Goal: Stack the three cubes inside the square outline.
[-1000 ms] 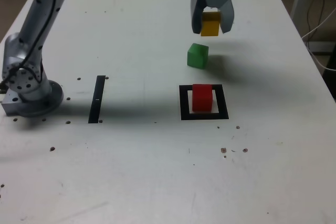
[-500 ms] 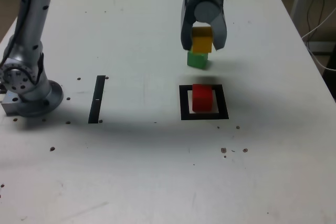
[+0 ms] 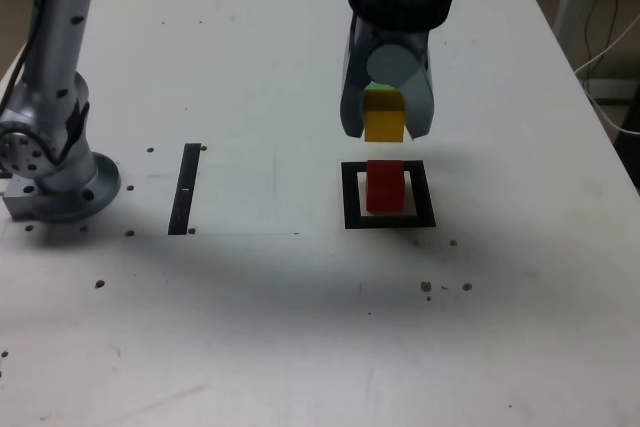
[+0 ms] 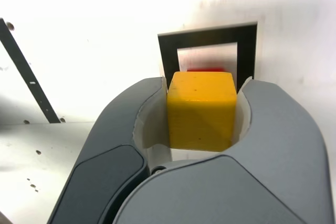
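My gripper (image 3: pixel 385 127) is shut on the yellow cube (image 3: pixel 384 126), which hangs in the air just above and slightly behind the red cube (image 3: pixel 385 187). The red cube sits inside the square outline (image 3: pixel 350 197). In the wrist view the yellow cube (image 4: pixel 202 109) fills the space between my fingers (image 4: pixel 270 124), with the square outline (image 4: pixel 247 51) and a sliver of the red cube (image 4: pixel 206 69) beyond it. Only a green edge of the green cube (image 3: pixel 378 93) shows behind the gripper in the exterior view.
A narrow black strip (image 3: pixel 185 188) lies on the white table (image 3: pixel 280 327) toward the exterior view's left, near the arm's base (image 3: pixel 55 182). Small dark specks dot the tabletop. Cables hang off the table's far right edge.
The gripper has carried the yellow cube from over the green cube toward the camera, to just above the red cube in the outline. It stayed shut throughout.
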You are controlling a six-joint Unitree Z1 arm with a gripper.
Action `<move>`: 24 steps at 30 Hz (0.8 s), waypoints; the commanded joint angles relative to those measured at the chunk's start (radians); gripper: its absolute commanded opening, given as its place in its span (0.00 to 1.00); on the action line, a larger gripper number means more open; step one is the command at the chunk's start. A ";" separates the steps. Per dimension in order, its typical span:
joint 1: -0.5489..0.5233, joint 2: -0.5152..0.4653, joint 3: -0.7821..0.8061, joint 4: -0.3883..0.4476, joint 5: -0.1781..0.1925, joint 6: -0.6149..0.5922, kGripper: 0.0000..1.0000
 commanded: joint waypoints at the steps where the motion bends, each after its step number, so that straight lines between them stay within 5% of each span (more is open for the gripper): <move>1: -0.015 -0.003 0.005 -0.001 -0.005 -0.015 0.27; 24: -0.053 0.040 0.033 -0.038 -0.043 -0.035 0.27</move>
